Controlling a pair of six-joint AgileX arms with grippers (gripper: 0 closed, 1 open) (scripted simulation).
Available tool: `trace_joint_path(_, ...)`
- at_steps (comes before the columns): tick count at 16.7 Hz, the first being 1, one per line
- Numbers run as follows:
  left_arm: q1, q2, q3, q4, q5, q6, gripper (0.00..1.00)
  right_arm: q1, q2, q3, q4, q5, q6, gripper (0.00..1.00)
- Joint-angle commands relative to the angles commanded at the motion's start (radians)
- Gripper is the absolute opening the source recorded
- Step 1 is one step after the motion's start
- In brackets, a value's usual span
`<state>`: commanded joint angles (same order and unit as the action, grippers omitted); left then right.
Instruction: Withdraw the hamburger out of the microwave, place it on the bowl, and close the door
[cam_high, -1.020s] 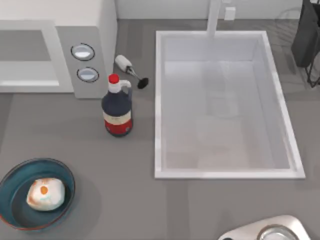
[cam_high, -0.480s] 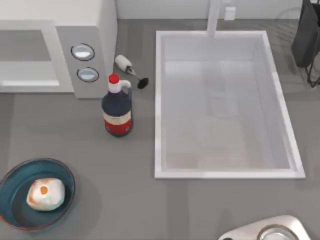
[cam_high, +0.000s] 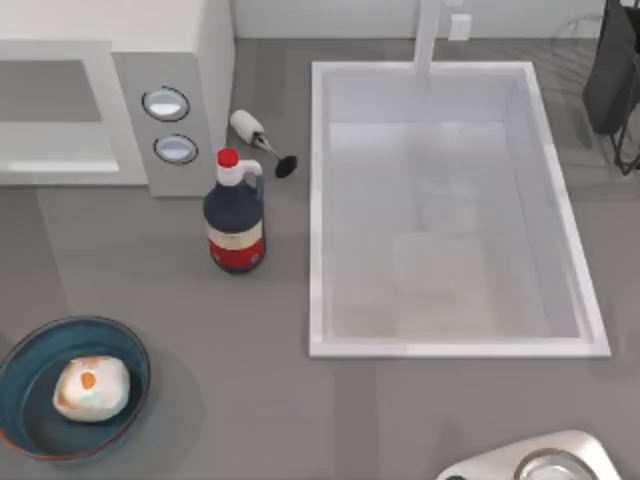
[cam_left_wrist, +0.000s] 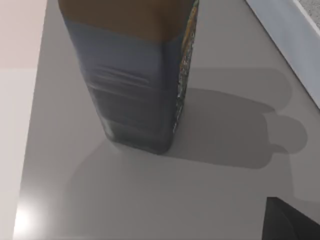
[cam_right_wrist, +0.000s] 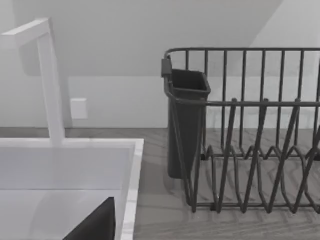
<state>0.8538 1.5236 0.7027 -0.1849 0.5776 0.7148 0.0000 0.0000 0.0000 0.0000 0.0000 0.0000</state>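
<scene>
At the lower left of the top view, the hamburger (cam_high: 91, 388) is sitting inside the bowl (cam_high: 20, 360), a little off centre, so the placing step looks done. At the upper left, the microwave (cam_high: 215, 60) is showing its two dials, and its front is open, the door (cam_high: 55, 165) still to be closed. Just right of the dials, a dark bottle (cam_high: 234, 215) with a red cap is standing upright; the left wrist view is looking at another, square-sided container from close by. Further right, the sink (cam_high: 315, 200) is taking up the middle. The right wrist view is facing a dish rack (cam_right_wrist: 250, 150). I cannot tell how either gripper's fingers are set. The risk: the left arm is close enough to knock the square-sided container over.
</scene>
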Motion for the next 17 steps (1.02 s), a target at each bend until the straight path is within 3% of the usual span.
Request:
trace_joint_path(5, -0.012, -0.012, -0.015, 0.003, -0.009, -0.016, 0.00, 0.000, 0.000, 0.000, 0.000, 0.000, 0.000, 1.00)
trace_joint_path(12, -0.292, -0.276, -0.231, 0.078, -0.169, -0.269, 0.00, 0.000, 0.000, 0.000, 0.000, 0.000, 0.000, 1.00)
trace_joint_path(17, -0.325, -0.309, -0.263, 0.090, -0.195, -0.303, 0.00, 0.000, 0.000, 0.000, 0.000, 0.000, 0.000, 1.00)
